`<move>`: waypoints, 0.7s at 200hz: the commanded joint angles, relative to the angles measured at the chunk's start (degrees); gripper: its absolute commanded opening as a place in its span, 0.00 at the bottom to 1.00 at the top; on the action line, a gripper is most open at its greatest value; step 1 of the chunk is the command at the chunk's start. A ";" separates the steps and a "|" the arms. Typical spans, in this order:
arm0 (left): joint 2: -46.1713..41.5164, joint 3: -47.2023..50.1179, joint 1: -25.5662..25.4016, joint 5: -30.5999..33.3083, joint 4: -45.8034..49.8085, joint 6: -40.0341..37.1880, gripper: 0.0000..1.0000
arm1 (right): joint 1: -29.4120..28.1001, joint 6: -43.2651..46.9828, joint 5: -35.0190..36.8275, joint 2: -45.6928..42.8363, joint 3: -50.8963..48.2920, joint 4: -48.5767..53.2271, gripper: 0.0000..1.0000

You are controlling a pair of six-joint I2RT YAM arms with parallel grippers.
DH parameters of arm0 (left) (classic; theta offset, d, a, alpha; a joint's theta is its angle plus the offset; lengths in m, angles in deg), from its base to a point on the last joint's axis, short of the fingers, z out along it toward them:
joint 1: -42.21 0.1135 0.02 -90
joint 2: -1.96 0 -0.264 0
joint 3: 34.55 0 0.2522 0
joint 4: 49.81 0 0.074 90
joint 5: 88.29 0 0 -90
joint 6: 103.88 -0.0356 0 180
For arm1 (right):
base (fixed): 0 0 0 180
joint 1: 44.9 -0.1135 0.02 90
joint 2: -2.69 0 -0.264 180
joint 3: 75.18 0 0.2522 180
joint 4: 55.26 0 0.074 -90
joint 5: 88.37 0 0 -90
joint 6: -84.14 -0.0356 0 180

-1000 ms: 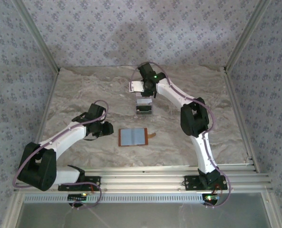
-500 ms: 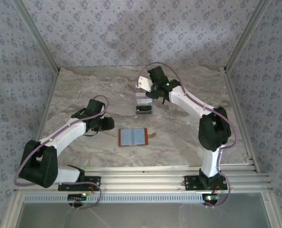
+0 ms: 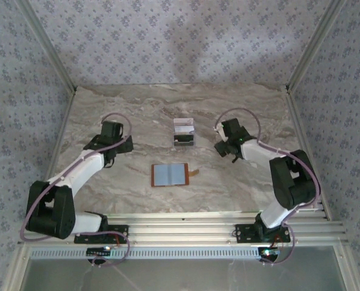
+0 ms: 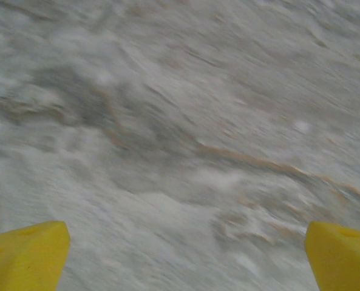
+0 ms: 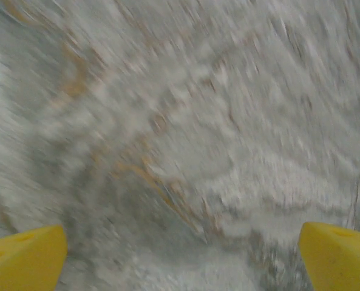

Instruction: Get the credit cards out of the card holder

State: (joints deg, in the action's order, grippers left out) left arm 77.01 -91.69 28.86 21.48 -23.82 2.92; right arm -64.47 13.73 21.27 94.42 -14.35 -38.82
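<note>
The card holder (image 3: 170, 174) lies open flat on the marble table (image 3: 131, 115), grey-blue lining up, its brown strap tab (image 3: 195, 173) pointing right. Behind it, a whitish credit card (image 3: 183, 124) and a dark one (image 3: 184, 141) rest at a small stand. My left gripper (image 3: 111, 130) hovers well to the left of the holder, and my right gripper (image 3: 227, 138) is to the right of the stand. In the left wrist view the left gripper (image 4: 186, 257) is open over blurred bare marble. The right gripper (image 5: 183, 254) is likewise open with nothing between its yellow fingertips (image 5: 25, 257).
Patterned walls (image 3: 180, 42) with metal corner posts close in the table at the back and both sides. An aluminium rail (image 3: 186, 225) carrying both arm bases runs along the near edge.
The right gripper has left the stand and swung right and nearer. The left gripper has drawn back to the left, away from the holder. Both jaws have spread open.
</note>
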 commanded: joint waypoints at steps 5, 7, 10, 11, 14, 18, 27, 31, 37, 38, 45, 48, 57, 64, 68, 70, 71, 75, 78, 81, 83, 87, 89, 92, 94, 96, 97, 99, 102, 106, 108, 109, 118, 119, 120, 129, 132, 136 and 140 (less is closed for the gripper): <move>-2.27 6.34 4.19 7.35 -14.43 -5.86 0.99 | 3.43 -7.20 2.78 -4.59 -8.56 -17.43 1.00; -2.27 6.67 4.68 6.74 -15.31 -5.91 0.99 | 3.87 -7.55 2.31 -4.79 -9.21 -18.23 1.00; -2.20 7.56 5.56 5.76 -16.74 -6.00 0.99 | 4.48 -8.08 1.61 -5.11 -10.03 -20.05 1.00; -2.15 7.80 5.85 5.43 -17.26 -6.12 0.99 | 4.73 -8.26 1.36 -5.26 -10.31 -20.59 1.00; -2.06 8.57 6.63 4.00 -18.81 -6.82 0.99 | 5.46 -8.85 0.54 -5.58 -11.61 -22.19 1.00; -1.86 9.73 7.54 2.47 -21.39 -7.63 0.99 | 6.37 -9.32 -0.48 -6.09 -13.20 -24.18 1.00; -1.28 12.55 8.98 0.11 -27.61 -9.41 0.99 | 7.77 -8.38 -2.01 -7.07 -16.02 -29.78 1.00; -1.02 13.66 9.45 -0.85 -30.39 -10.01 0.99 | 7.95 -10.40 -1.65 -7.62 -16.73 -30.28 1.00; -0.48 15.11 10.19 -2.51 -34.25 -10.19 0.99 | 8.79 -10.24 -2.10 -8.28 -18.36 -33.74 1.00; -0.37 15.40 10.40 -2.83 -34.89 -10.20 0.99 | 8.91 -10.17 -2.30 -8.43 -18.65 -34.38 1.00; 0.62 16.82 11.33 -5.36 -39.12 -10.08 1.00 | 9.94 -9.54 -4.86 -9.08 -20.69 -38.54 1.00; 1.24 17.24 11.76 -6.30 -40.90 -10.15 0.99 | 10.55 -9.37 -6.19 -9.20 -21.59 -40.22 1.00; 3.41 17.96 12.35 -7.46 -45.36 -10.73 0.99 | 12.53 -10.83 -8.22 -9.32 -23.47 -43.56 1.00; 4.51 16.50 12.40 -7.83 -44.08 -11.58 0.99 | 13.82 -12.09 -8.99 -9.52 -24.57 -45.31 1.00; 5.24 15.66 12.46 -7.86 -43.56 -12.17 0.99 | 14.55 -12.75 -10.00 -9.70 -25.20 -45.97 1.00; 5.63 15.37 12.42 -7.76 -43.73 -12.50 0.99 | 14.96 -12.98 -10.55 -9.74 -25.49 -46.53 1.00; 5.81 15.31 12.44 -7.79 -43.89 -12.58 0.99 | 15.07 -13.12 -10.92 -9.73 -25.65 -46.79 1.00; 6.64 15.06 12.46 -7.64 -44.81 -13.08 0.99 | 15.83 -13.59 -11.97 -9.80 -26.13 -47.57 1.00; 7.09 14.85 12.44 -7.50 -44.84 -13.32 0.99 | 16.30 -14.00 -12.68 -9.74 -26.40 -48.05 1.00; 7.52 14.90 12.51 -7.49 -45.96 -13.53 0.99 | 16.76 -14.30 -13.26 -9.64 -26.68 -48.49 1.00; 7.87 15.12 12.61 -7.54 -47.01 -13.65 0.99 | 17.05 -14.45 -13.83 -9.46 -26.81 -48.83 1.00; 8.66 15.56 12.83 -7.76 -48.92 -13.63 0.99 | 17.60 -14.78 -14.74 -9.15 -27.07 -49.65 1.00; 9.07 15.55 12.97 -8.09 -49.09 -13.50 0.99 | 17.80 -14.88 -15.01 -8.94 -27.15 -50.10 1.00; 9.47 15.29 13.25 -8.71 -48.76 -13.37 0.99 | 18.10 -14.97 -15.60 -8.48 -27.28 -50.54 1.00; 9.69 15.04 13.37 -9.05 -48.43 -13.28 0.99 | 18.19 -15.01 -15.93 -8.31 -27.25 -50.74 1.00; 9.93 14.78 13.48 -9.33 -48.09 -13.28 0.99 | 18.35 -15.09 -16.36 -8.03 -27.28 -50.93 1.00; 10.07 14.71 13.50 -9.54 -48.00 -13.28 0.99 | 18.43 -15.10 -16.50 -7.86 -27.24 -50.97 1.00; 10.22 14.43 13.62 -9.92 -47.58 -13.26 0.99 | 18.61 -15.15 -16.90 -7.65 -27.19 -51.07 1.00; 10.41 14.23 13.75 -10.56 -47.34 -13.29 0.99 | 18.77 -15.30 -17.32 -7.22 -27.12 -51.36 1.00; 10.88 14.16 13.85 -11.31 -47.65 -13.42 1.00 | 19.17 -15.44 -17.72 -6.54 -27.08 -51.64 1.00; 11.21 14.19 13.91 -11.68 -48.09 -13.58 1.00 | 19.27 -15.50 -17.69 -6.13 -27.02 -51.92 1.00; 11.37 14.19 13.93 -11.72 -48.22 -13.65 1.00 | 19.25 -15.53 -17.65 -5.91 -26.98 -52.04 1.00; 11.00 14.53 13.93 -12.25 -48.12 -13.73 1.00 | 19.30 -15.85 -17.18 -4.31 -26.77 -53.65 1.00; 10.96 14.67 13.95 -12.28 -48.41 -13.73 1.00 | 19.30 -15.92 -17.13 -4.25 -26.72 -53.65 1.00; 10.98 14.83 13.95 -12.29 -48.82 -13.77 1.00 | 19.35 -15.96 -17.16 -4.26 -26.66 -53.52 1.00; 10.84 17.06 13.95 -12.63 -52.28 -13.87 0.99 | 19.97 -16.30 -18.50 -4.87 -25.78 -50.65 1.00; 10.92 17.79 13.95 -12.60 -53.85 -13.82 0.99 | 20.23 -16.52 -18.87 -4.60 -25.72 -50.74 1.00; 11.41 18.90 13.96 -12.60 -56.41 -13.74 1.00 | 20.50 -16.73 -19.28 -4.46 -25.71 -51.14 1.00; 12.42 19.99 13.94 -12.59 -59.44 -13.85 1.00 | 20.66 -16.78 -19.25 -4.45 -25.54 -50.75 1.00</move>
State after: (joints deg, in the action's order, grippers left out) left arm 88.00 -75.08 42.55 11.47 -70.09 -9.69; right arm -45.10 -0.39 5.67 89.13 -40.99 -86.86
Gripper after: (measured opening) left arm 0.994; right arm 0.999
